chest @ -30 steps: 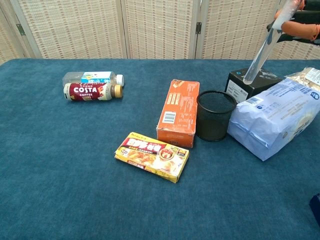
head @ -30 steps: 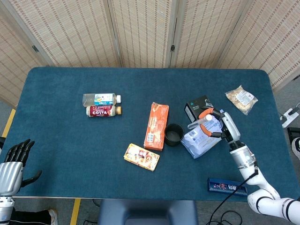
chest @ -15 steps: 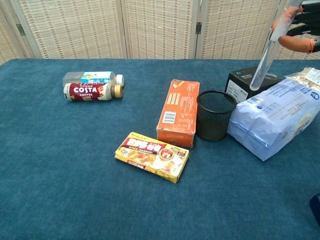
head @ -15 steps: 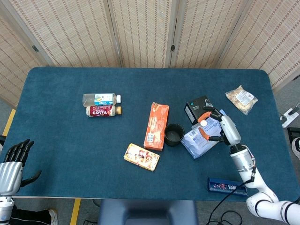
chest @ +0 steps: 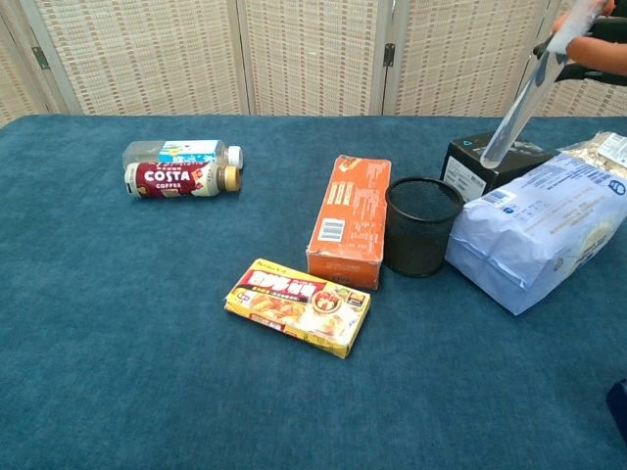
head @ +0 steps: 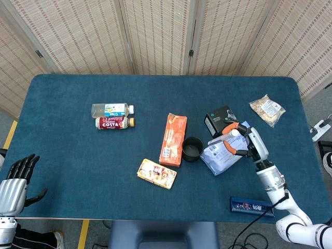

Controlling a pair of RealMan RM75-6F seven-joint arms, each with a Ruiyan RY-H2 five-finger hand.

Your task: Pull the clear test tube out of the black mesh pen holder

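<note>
The black mesh pen holder [head: 192, 149] [chest: 422, 224] stands on the blue table beside an orange box, and nothing shows inside it. My right hand [head: 244, 141] [chest: 588, 39] holds the clear test tube [chest: 529, 95] [head: 224, 136] up in the air, right of the holder. The tube hangs tilted, its rounded lower end over a small black box. My left hand [head: 14, 179] hangs off the table's near left corner with fingers apart and nothing in it.
A pale blue bag [chest: 544, 235] lies right of the holder, and a black box [chest: 487, 163] sits behind it. An orange box [chest: 350, 219], a yellow packet [chest: 298, 305], two bottles [chest: 181, 166], a snack bag [head: 267, 109] and a dark flat box [head: 251, 206] are spread over the table.
My right hand has shifted slightly with the tube, first toward the near edge, then back right. The tube's lower end swung a little. The left hand stayed still.
</note>
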